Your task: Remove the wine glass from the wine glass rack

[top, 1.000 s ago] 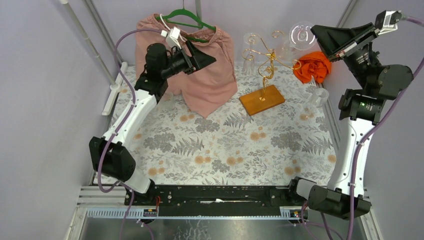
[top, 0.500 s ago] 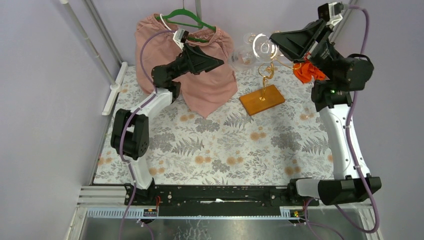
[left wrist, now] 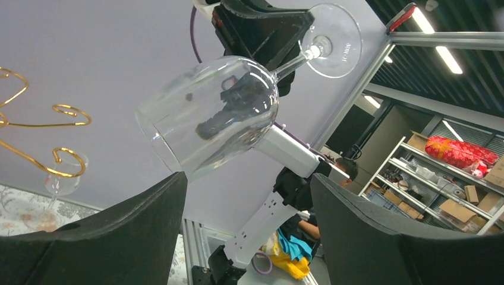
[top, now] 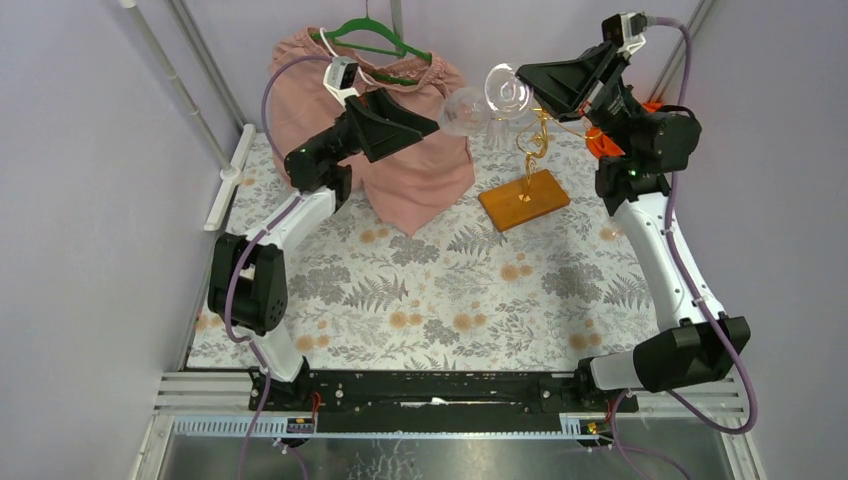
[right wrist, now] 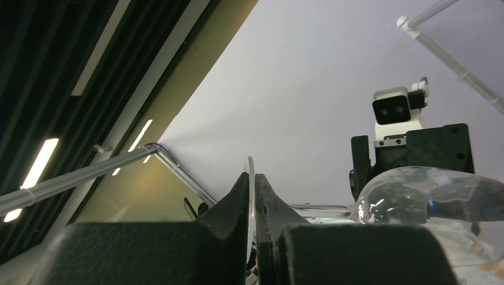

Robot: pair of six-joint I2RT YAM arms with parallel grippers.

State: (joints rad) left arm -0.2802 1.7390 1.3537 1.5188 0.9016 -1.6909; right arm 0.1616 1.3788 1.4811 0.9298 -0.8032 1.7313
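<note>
A clear wine glass [top: 470, 108] hangs sideways in the air at the back of the table. My right gripper [top: 524, 80] is shut on the rim of its round foot [right wrist: 249, 172]. The bowl [left wrist: 208, 116] points at my left gripper [top: 432, 118]. That gripper stands open just short of the bowl, with nothing between its fingers [left wrist: 125, 231]. The wine glass rack [top: 538, 128], gold wire on an orange-brown wooden base [top: 523, 198], stands below and right of the glass. Its curled arms [left wrist: 47, 124] show in the left wrist view, with another glass [left wrist: 62, 181] hanging there.
A pink garment [top: 410, 170] on a green hanger [top: 372, 42] hangs at the back, behind my left arm. An orange cloth [top: 598, 142] lies behind my right arm. The enclosure's back wall and frame posts [top: 205, 75] are close by.
My right arm has swung left with the wine glass, from the rack's right side to above its left. My left arm has risen, and its open jaws are now just short of the bowl.
</note>
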